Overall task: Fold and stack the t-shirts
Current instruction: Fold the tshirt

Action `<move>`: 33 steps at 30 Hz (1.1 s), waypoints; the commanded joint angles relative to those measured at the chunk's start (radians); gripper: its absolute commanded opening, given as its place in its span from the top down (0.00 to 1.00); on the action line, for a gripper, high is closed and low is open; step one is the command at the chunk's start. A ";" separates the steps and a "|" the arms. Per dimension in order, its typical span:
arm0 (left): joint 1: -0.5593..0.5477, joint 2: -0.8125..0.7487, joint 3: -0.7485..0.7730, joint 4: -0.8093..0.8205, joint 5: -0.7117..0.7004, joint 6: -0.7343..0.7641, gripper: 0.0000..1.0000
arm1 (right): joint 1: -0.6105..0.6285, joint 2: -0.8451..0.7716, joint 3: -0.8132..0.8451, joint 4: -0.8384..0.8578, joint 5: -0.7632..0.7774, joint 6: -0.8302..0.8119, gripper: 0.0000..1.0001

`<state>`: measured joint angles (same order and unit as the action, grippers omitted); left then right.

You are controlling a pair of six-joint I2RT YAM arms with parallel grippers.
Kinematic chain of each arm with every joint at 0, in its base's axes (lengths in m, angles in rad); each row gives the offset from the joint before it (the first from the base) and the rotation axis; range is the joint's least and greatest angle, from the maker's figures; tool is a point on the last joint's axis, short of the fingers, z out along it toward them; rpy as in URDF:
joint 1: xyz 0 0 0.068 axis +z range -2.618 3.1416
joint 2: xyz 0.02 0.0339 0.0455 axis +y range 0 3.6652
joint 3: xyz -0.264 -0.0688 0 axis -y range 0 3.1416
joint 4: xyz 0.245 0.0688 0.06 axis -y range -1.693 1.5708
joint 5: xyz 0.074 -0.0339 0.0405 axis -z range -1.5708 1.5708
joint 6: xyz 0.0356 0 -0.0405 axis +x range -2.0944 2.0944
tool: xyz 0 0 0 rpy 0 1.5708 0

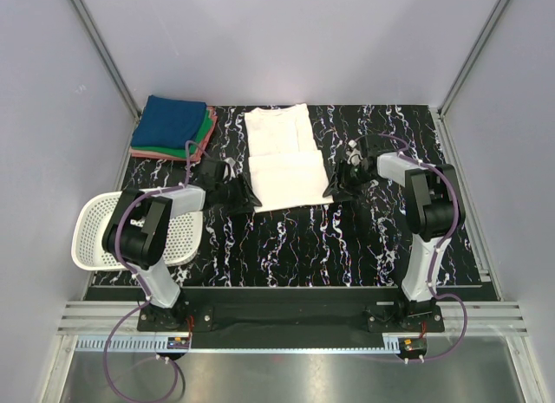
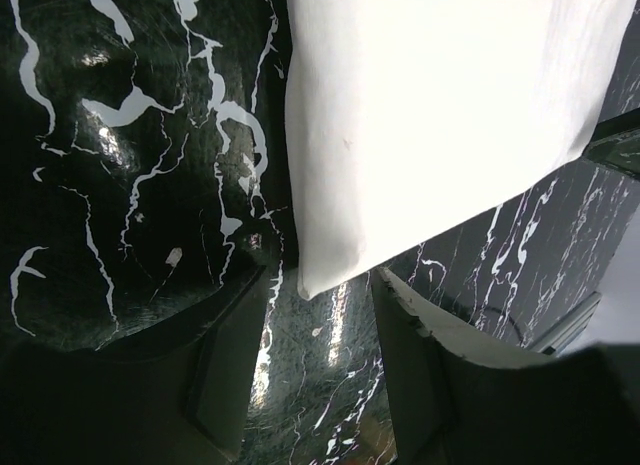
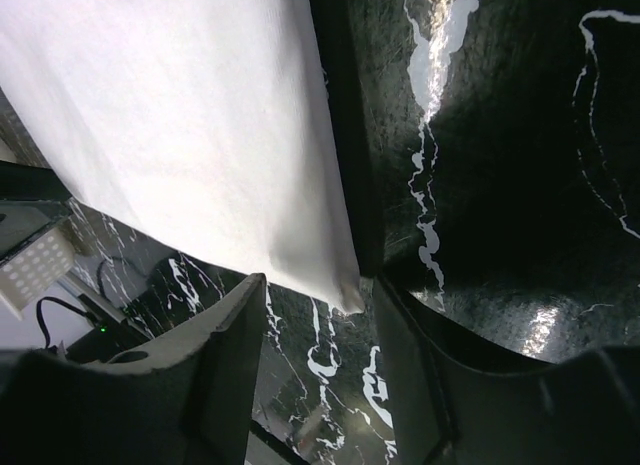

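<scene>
Two grippers sit low on the table [image 1: 347,238], one at each near corner of the white t-shirt [image 1: 282,160]. The left gripper [image 2: 320,315] has its jaws spread, with nothing pinched between them. The shirt's near left corner pokes just into the mouth of the gap and lies flat on the dark marbled surface. The right gripper [image 3: 315,305] is also parted and empty. The shirt's near right corner ends just at its gap, close by one finger (whether cloth and finger actually touch, I cannot tell).

From above, the white shirt is a long folded rectangle in the middle of the table, running from the far edge toward the arms, and both grippers flank its near end. At the far left corner, well apart from it, lies a folded stack. A blue shirt [image 1: 173,121] is on top, a green shirt [image 1: 206,126] peeks out beneath, and a pink-red shirt [image 1: 165,152] is at the bottom. A white mesh basket [image 1: 95,238] sits at the table's left edge, beside the left arm.
</scene>
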<state>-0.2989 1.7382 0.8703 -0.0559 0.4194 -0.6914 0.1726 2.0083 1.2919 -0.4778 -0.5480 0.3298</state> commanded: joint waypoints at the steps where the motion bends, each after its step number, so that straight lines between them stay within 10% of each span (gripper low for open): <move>1: 0.001 0.023 -0.050 -0.004 -0.041 -0.003 0.47 | -0.012 -0.009 -0.051 0.019 0.026 0.024 0.44; 20: -0.011 0.020 -0.146 0.082 -0.074 -0.076 0.56 | -0.012 -0.026 -0.171 0.134 0.037 0.158 0.55; 28: -0.011 0.055 -0.120 0.079 -0.057 -0.069 1.00 | -0.013 -0.049 -0.201 0.142 0.054 0.166 0.90; 33: -0.014 0.000 -0.131 0.033 -0.076 -0.046 1.00 | -0.012 -0.095 -0.265 0.136 0.060 0.192 1.00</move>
<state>-0.3023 1.7443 0.7719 0.1112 0.4194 -0.7940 0.1547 1.9472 1.0920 -0.2855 -0.5831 0.5266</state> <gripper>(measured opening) 0.013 0.020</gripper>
